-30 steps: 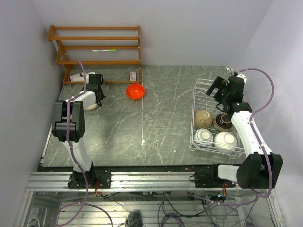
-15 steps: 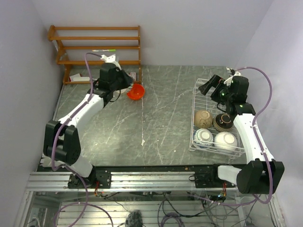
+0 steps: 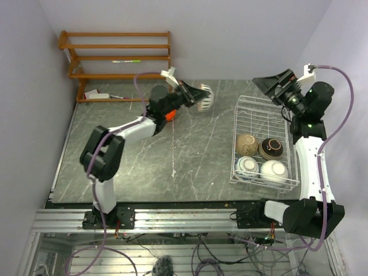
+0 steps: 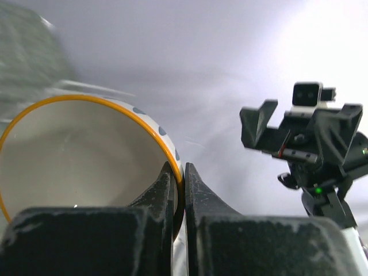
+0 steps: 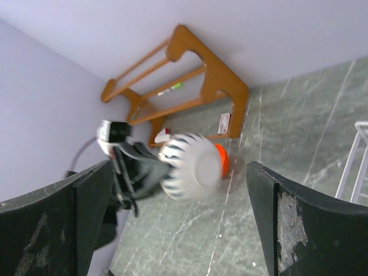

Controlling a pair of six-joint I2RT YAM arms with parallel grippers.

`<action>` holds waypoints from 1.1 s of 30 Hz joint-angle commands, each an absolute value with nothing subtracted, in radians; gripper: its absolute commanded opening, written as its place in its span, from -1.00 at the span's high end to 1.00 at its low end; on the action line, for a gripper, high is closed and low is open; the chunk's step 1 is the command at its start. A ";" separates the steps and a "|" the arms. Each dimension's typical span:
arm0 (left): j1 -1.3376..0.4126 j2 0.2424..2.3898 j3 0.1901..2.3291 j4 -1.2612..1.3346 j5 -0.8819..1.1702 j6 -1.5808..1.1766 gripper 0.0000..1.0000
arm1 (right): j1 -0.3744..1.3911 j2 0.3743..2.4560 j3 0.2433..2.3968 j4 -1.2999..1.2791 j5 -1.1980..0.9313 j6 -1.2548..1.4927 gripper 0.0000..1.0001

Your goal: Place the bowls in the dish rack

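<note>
Two tools to watch. Your left tool [image 4: 179,175] is clamped together on the rim of a white bowl with an orange rim and blue spots [image 4: 75,155], one finger inside and one outside. Your right tool [image 3: 271,85] stands wide apart, holds nothing, and faces that bowl.

You have six bowls. One is held in the air. One orange bowl [image 3: 170,116] sits on the desk [image 3: 195,161], partly hidden behind your left arm. Four are in the one dish rack [image 3: 236,129]: tan [image 3: 246,142], dark brown [image 3: 270,148], blue-and-white [image 3: 248,166] and white [image 3: 273,171]. One wooden shelf [image 3: 121,57] stands at the far left.

The four racked bowls fill the rack's near half, and its far half shows only wire. The rack lies along the desk's right edge. The held bowl hangs over the far part of the desk, with a strip of bare stone between it and the rack's far left corner.

A second ago your left arm was folded at the desk's left edge; now it reaches right, past the orange bowl. Your right tool has lifted from over the rack's far end toward the far right corner.
</note>
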State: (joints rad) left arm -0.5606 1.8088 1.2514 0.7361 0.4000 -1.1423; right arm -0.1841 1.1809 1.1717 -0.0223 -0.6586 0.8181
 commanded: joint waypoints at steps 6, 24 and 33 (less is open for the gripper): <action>-0.711 2.102 1.501 1.236 0.508 -1.484 0.86 | -0.229 1.165 1.277 -0.084 -0.638 0.775 -0.99; -0.825 2.567 1.969 1.220 0.482 -1.584 0.86 | -0.271 1.190 1.204 -0.072 -0.678 0.750 -0.99; -0.828 2.717 2.129 1.235 0.445 -1.629 0.85 | -0.296 1.202 1.162 -0.053 -0.702 0.748 -0.99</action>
